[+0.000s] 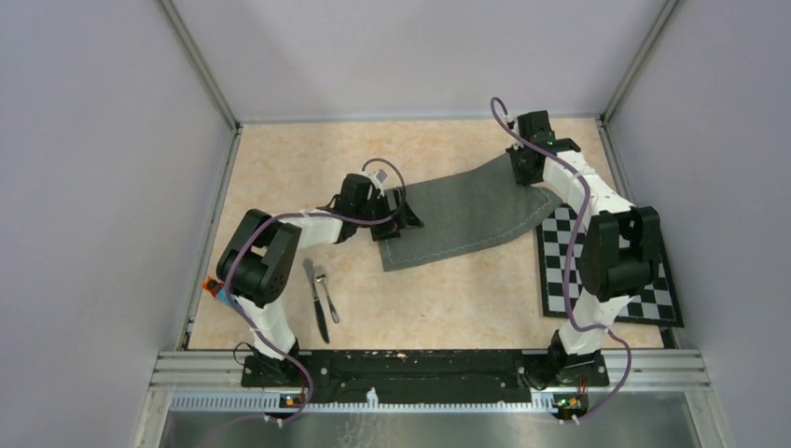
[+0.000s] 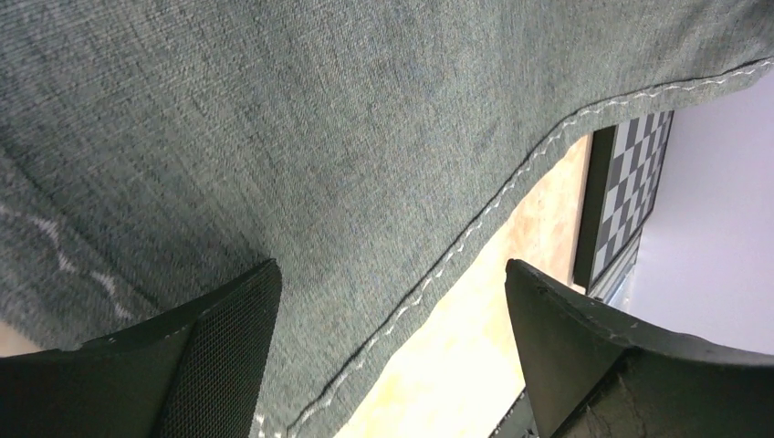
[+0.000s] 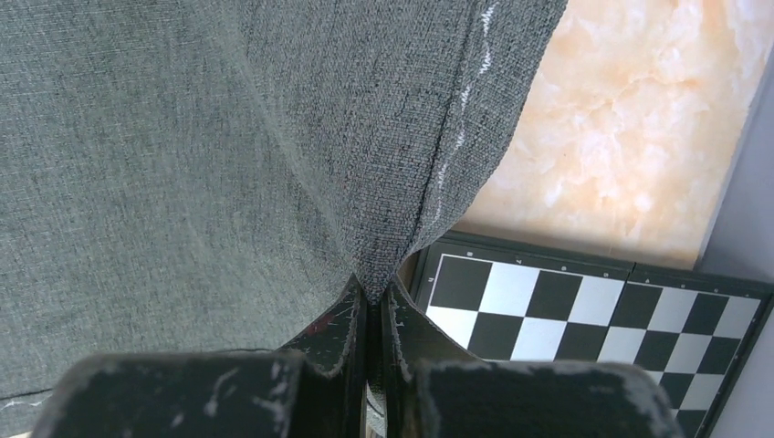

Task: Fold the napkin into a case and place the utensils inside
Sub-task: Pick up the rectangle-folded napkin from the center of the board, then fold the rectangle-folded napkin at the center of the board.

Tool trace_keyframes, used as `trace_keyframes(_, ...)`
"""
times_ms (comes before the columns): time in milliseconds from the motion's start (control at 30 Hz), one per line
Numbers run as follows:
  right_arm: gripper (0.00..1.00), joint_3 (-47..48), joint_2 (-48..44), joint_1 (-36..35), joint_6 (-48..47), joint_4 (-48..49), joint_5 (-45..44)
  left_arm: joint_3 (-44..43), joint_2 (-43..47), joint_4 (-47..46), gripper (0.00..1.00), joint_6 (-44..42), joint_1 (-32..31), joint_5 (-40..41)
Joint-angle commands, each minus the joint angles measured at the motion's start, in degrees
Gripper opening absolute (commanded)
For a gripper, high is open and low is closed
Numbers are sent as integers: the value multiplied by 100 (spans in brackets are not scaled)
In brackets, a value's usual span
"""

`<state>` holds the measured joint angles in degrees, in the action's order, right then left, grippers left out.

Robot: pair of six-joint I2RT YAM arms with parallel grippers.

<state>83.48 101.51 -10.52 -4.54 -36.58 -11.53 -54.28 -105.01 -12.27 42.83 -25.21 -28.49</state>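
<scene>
At the far right of the table (image 1: pixel 438 313), the right gripper (image 1: pixel 524 170) is clenched on a corner of the napkin (image 1: pixel 466 217), and its wrist view shows the jaws pressed together with the grey cloth gathered to a point between them, just above the checkered board (image 1: pixel 611 280). From that pinch the napkin stretches down and to the left across the middle of the table, so its long axis runs on a diagonal from the far right toward the near left, where the left gripper (image 1: pixel 396 224) sits at the opposite end. That gripper is spread wide and grasps nothing: in its wrist view the stitched hem passes slantwise through the gap, with one finger over the cloth and the other over bare tabletop. The cloth therefore lies directly between the fingers and off to their left side, but a grip on this end seems to need a reach down first, not only a closing of the jaws. The left arm is plainly the nearer one to this loose end, and also to the knife (image 1: pixel 316 301) and fork (image 1: pixel 327 293), which lie side by side near its base, well apart from the napkin, pointing roughly front to back
</scene>
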Motion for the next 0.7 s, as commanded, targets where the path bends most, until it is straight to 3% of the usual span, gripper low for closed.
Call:
trace_keyframes(0,0,69,-274,-242,-136,101,83,-59,669,452,96,-45,115,-64)
trace_keyframes(300,0,455,269,-1554,129,-349,-230,982,1796,23,96,321,1189,-707)
trace_keyframes(400,0,572,446,-1973,325,-379,351,1351,2204,-5,97,332,1556,-805)
trace_keyframes(533,0,613,736,-2320,829,-48,1766,1604,2739,209,97,210,1867,-710)
trace_keyframes(667,0,695,1080,-2503,1171,292,2416,1666,3040,451,98,32,2001,-598)
